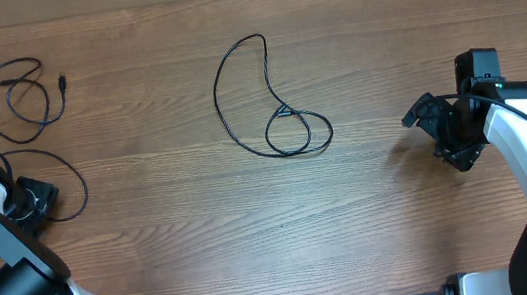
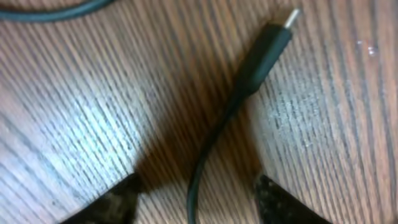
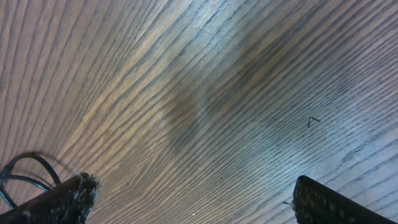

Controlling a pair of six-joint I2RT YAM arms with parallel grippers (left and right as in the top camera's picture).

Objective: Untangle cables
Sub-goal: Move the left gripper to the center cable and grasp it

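Note:
A black cable [image 1: 271, 106] lies in the middle of the table, with a long loop and a small knot-like double loop at its lower end. A second black cable [image 1: 81, 186] curves around my left gripper [image 1: 30, 202]. In the left wrist view this cable [image 2: 214, 134] runs between the open fingers [image 2: 199, 205], and its plug [image 2: 266, 46] lies ahead on the wood. A third small cable [image 1: 20, 92] lies coiled at the far left. My right gripper [image 1: 440, 131] is open and empty over bare wood [image 3: 193, 199], right of the middle cable.
The wooden table [image 1: 255, 239] fills all views. A loop of cable [image 3: 25, 167] shows at the left edge of the right wrist view. Another cable strand [image 2: 56, 12] crosses the top left of the left wrist view.

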